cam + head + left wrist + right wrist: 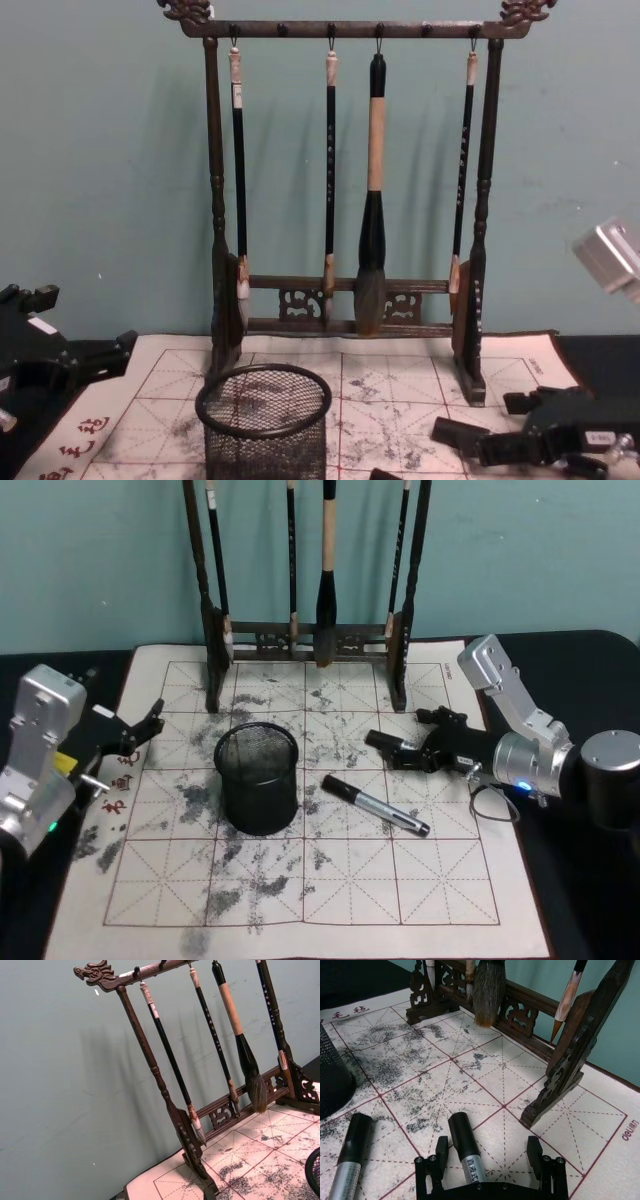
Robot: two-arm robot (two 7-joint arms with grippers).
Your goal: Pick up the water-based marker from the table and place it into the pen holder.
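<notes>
Black wire-mesh round pen holder point(257, 780) stands upright on the table point(400, 890), which is covered by a white felt mat w/ red grid & grey ink stains. The holder is approx. mid-mat, in front of the tall dark wooden brush rack point(345, 285) at the back edge; four long calligraphy brushes point(375, 200) hang from its top bar.

Right gripper point(487, 1144) sits low over the mat, right of the holder and near the rack's right foot, aimed toward the rack. Its fingers point(535, 1152) are spread wide, not clamping anything. The water-based marker point(464, 1140), thick w/ chunky black cap & silver-grey printed barrel, lies between them, closer to one finger than the other. Its cap sticks out past the fingertips. Can't tell if that finger touches it.

A second marker point(375, 805) of the same look (black cap, silver barrel, black end) lies flat on the mat btw. holder & right gripper, a bit nearer the front, apart from both.

Left gripper point(135, 735) is parked at the mat's left edge, well apart from the holder.
</notes>
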